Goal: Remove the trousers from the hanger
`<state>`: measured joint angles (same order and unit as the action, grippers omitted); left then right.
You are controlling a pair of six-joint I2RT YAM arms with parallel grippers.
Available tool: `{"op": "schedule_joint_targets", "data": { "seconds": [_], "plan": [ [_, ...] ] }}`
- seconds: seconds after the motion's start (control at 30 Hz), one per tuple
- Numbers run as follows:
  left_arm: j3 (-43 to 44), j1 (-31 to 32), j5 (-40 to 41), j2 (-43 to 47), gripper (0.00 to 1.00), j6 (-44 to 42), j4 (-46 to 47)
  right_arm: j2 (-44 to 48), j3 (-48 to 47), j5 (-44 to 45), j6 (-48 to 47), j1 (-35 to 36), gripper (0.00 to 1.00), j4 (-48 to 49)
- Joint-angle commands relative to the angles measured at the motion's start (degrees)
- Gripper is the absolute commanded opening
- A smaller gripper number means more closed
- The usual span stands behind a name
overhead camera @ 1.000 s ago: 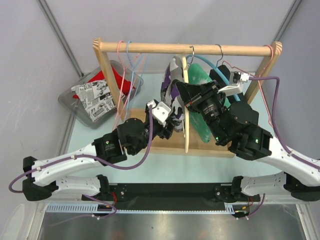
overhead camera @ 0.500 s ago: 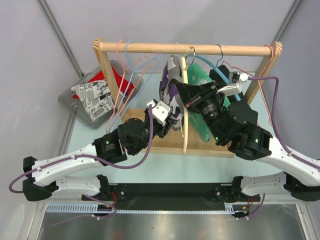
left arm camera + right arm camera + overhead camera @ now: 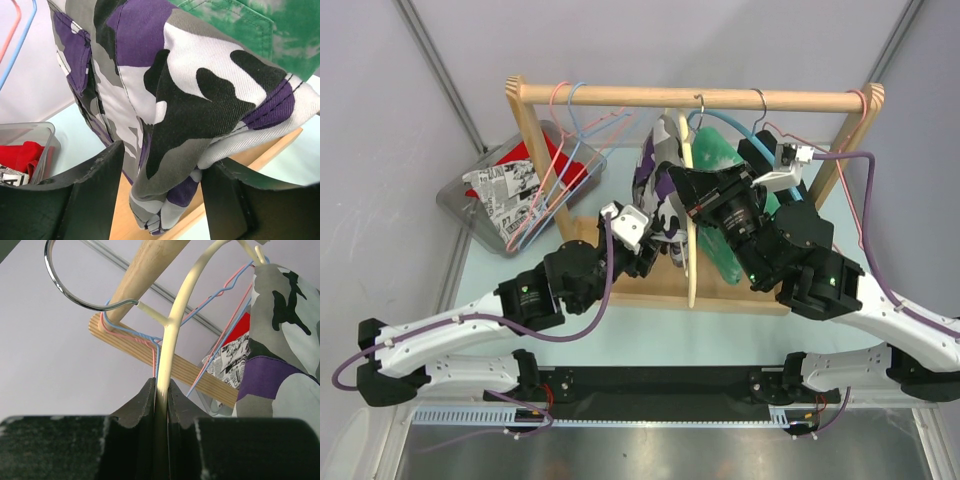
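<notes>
The purple, white and black camouflage trousers (image 3: 658,178) hang over a cream hanger (image 3: 693,262) on the wooden rail (image 3: 620,97). My left gripper (image 3: 652,243) is partway open around the bunched lower fold of the trousers (image 3: 175,125), which lies between the two fingers (image 3: 95,190). My right gripper (image 3: 685,185) is shut on the cream hanger's arm (image 3: 172,325) just below its metal hook (image 3: 65,290). The jaws of the right gripper (image 3: 161,390) pinch the hanger tightly.
A green garment (image 3: 715,155) hangs right of the trousers. Pink and blue wire hangers (image 3: 565,150) hang at the rail's left end. A grey bin (image 3: 455,195) with red and newsprint cloth sits at the left. The rack's wooden base (image 3: 650,285) lies beneath.
My left arm has drawn back to the left, with the trousers' lower fold between its fingers. The wire hangers have swung. The right arm has stayed on the hanger.
</notes>
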<state>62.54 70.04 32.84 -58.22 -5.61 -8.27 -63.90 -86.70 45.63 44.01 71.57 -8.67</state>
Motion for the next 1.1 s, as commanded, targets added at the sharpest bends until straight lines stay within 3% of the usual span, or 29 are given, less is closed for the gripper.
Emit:
{"op": "schedule_joint_targets", "data": {
  "seconds": [0.0,0.3,0.57,0.77,1.0,1.07],
  "plan": [
    [-0.8,-1.5,4.2,0.0,0.65,-2.0,-0.3,2.4,-6.7,-0.9,0.1,0.4,0.0,11.8],
    [2.2,-1.7,0.6,-4.9,0.81,0.8,5.2,0.7,-6.6,-2.0,3.8,0.3,0.0,11.3],
    [4.3,-1.7,6.2,-6.0,0.71,0.4,8.0,1.3,-6.1,-1.9,3.8,0.3,0.0,10.2],
    [6.5,-1.8,6.0,-7.2,0.55,-2.1,11.5,3.6,-2.2,-1.2,3.9,0.4,0.0,11.9],
    [10.5,-2.1,5.7,-9.7,0.07,-3.9,10.6,4.7,-0.1,-0.4,4.5,0.5,0.0,10.2],
    [12.2,-2.0,4.2,-9.0,0.03,-3.2,9.1,5.1,0.3,0.3,4.2,0.4,0.0,9.0]
  ]
}}
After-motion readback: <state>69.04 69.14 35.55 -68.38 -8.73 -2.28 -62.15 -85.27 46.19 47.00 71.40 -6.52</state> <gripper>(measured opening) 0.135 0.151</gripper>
